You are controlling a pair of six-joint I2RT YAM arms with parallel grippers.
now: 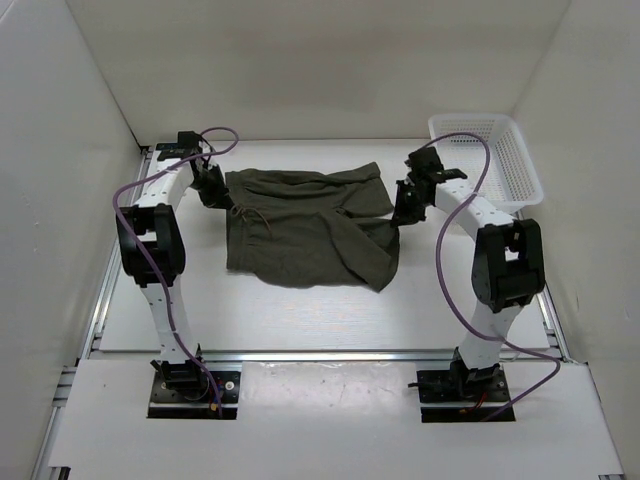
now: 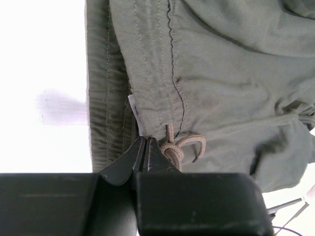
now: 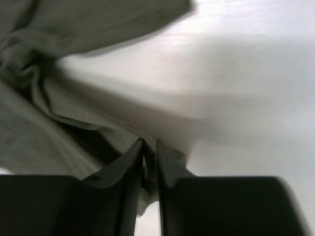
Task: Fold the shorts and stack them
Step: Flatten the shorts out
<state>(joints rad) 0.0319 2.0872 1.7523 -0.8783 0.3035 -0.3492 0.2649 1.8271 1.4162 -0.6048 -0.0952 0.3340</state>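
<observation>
Left gripper (image 2: pixel 146 142) is clamped on the shorts (image 1: pixel 300 230) at the waist and right gripper (image 3: pixel 150 145) is opening at a leg hem, cloth lying rumpled on the surface (image 1: pixel 300 315); folding seems just begun, so both must lift together.

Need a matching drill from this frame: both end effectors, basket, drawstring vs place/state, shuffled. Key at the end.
Column 1
1. left end effector
2. right end effector
3. white mesh basket
4. drawstring

Column 2
A. far right corner of the table
B. tan, looped on the waist cloth
C. shut on the waist edge of the shorts
D. opening at the shorts' right-hand edge

Pairs: 1-C, 2-D, 3-A, 4-B
</observation>
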